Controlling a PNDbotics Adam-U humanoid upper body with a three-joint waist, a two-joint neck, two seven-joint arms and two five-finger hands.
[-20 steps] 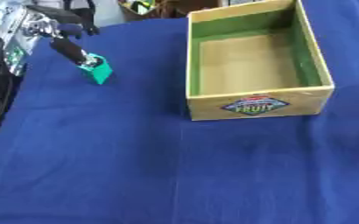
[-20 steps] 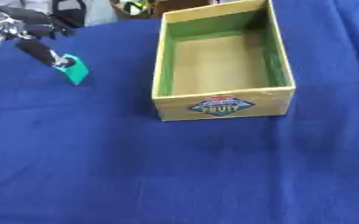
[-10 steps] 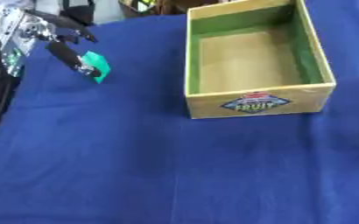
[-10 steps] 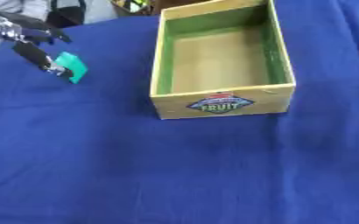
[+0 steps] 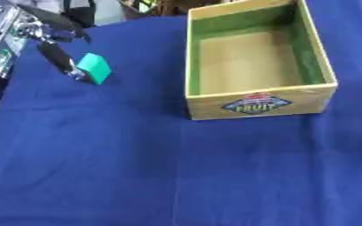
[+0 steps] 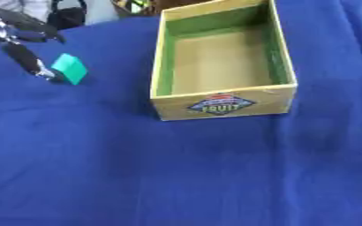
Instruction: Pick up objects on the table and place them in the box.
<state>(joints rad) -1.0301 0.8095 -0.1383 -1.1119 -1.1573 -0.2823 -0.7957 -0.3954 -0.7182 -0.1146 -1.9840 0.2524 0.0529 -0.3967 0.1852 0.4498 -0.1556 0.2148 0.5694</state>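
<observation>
Pick-up step in hand: left hand (image 5: 49,46) is open beside the green block (image 5: 94,68) on the blue worktop (image 5: 137,167), left of the empty box (image 5: 258,102). Next move: grip the block, carry rightward over the rim, then release.

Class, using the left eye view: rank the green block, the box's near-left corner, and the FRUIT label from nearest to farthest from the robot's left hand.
1. Green block, right beside the left hand, at its fingertip.
2. Near-left corner of the box, toward the middle.
3. FRUIT label, further right on the box's front wall.
</observation>
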